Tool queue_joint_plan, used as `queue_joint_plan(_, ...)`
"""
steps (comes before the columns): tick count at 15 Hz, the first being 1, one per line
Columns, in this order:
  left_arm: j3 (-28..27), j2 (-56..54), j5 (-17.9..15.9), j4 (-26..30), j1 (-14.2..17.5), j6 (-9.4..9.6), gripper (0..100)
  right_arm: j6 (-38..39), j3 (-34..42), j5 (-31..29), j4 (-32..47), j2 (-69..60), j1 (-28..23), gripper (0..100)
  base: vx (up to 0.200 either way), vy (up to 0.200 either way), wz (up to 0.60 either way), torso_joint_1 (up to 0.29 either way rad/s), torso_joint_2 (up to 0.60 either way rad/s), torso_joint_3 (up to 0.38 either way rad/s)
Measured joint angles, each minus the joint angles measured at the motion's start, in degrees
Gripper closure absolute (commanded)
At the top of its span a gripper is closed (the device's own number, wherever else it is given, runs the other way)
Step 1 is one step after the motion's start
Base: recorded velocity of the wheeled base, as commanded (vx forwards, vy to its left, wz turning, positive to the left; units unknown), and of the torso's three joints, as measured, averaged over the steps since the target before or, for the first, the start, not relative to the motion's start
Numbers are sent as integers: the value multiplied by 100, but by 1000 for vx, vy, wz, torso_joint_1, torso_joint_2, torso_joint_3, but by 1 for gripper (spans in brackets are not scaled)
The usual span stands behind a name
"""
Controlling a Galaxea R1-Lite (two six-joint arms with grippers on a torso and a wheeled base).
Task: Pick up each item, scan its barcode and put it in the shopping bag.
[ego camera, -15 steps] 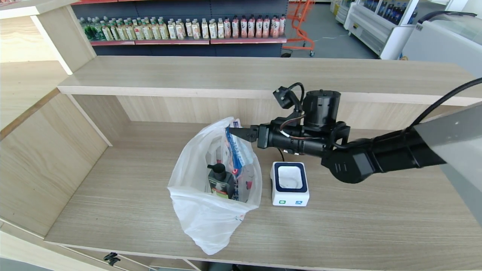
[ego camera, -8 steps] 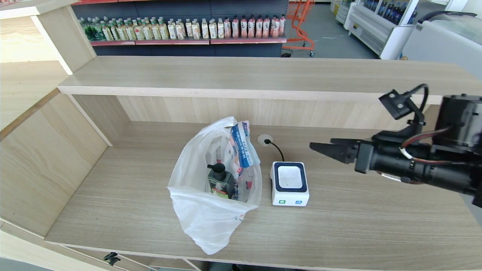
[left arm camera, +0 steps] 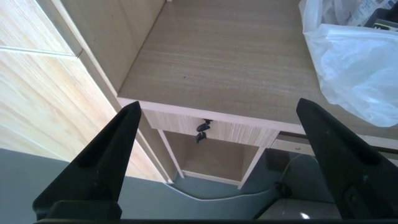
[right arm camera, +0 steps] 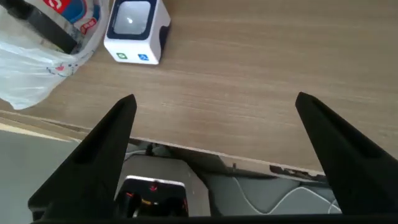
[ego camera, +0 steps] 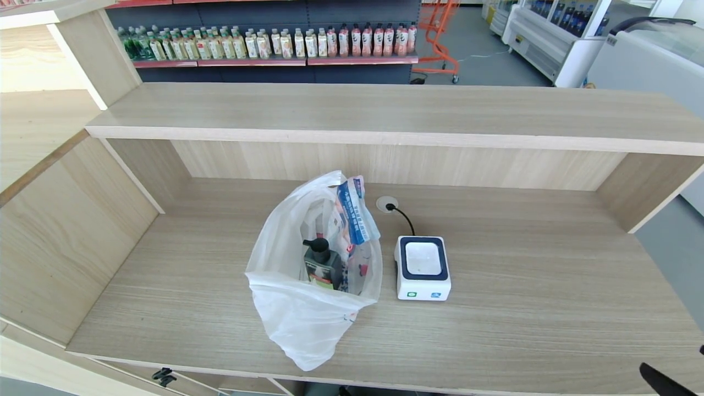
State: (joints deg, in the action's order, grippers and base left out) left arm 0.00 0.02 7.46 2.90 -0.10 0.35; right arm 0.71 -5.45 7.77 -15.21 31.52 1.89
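Shopping bag: a white plastic shopping bag (ego camera: 308, 308) stands on the desk (ego camera: 522, 308), left of centre. Its mouth is open upward and its lower end is slumped toward the front edge.
In the bag: a dark pump bottle (ego camera: 320, 264) stands upright near the middle. A blue-and-white packet (ego camera: 355, 214) pokes out of the mouth at the far side, leaning toward the robot's right (the other wrappers beside it are too crumpled to tell apart).
Scanner: a white scanner (ego camera: 422, 268) with a dark-framed window facing up sits just beside the bag on the robot's right.
Cable: a black cable (ego camera: 406, 220) runs from the scanner's back to a round grommet (ego camera: 386, 204) set in the desk behind it.
Left hand: the left hand (left arm camera: 217, 109) has its fingers spread wide with nothing between them. It hangs out past the desk's front edge on the robot's left, and a black latch (left arm camera: 203, 129) under that edge shows between the fingers.
Right hand: the right hand (right arm camera: 216, 99) is also spread wide and holds nothing. It is out over the front edge, with the scanner and bag farther in on the desk.
Surroundings: a raised ledge (ego camera: 385, 110) runs along the far side, and a wooden side panel (ego camera: 66, 236) closes each end (the front is the open side).
Background: a store shelf (ego camera: 264, 61) of bottles, an orange trolley (ego camera: 440, 38) and chest freezers (ego camera: 550, 38).
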Motion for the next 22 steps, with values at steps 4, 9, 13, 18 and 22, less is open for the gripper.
queue_joint_plan(4,0,0,-2,0,0,-2,0,-308,455,-911,1345,-2050,-406,0,0,0,0,0,0,0)
queue_joint_plan(9,0,0,-2,-1,2,-2,0,-300,540,-920,1468,-2990,-240,0,0,0,0,0,0,0)
queue_joint_plan(13,0,0,-2,0,0,-2,0,-276,545,-926,1470,-3150,-219,100,0,0,0,0,0,0)
queue_joint_plan(18,0,0,-2,-1,0,-6,0,-108,545,-951,1470,-3174,-222,100,0,0,0,0,0,0)
queue_joint_plan(22,0,33,-7,0,0,33,0,-108,545,-953,1473,-3174,-224,100,150,0,0,3,-3,7)
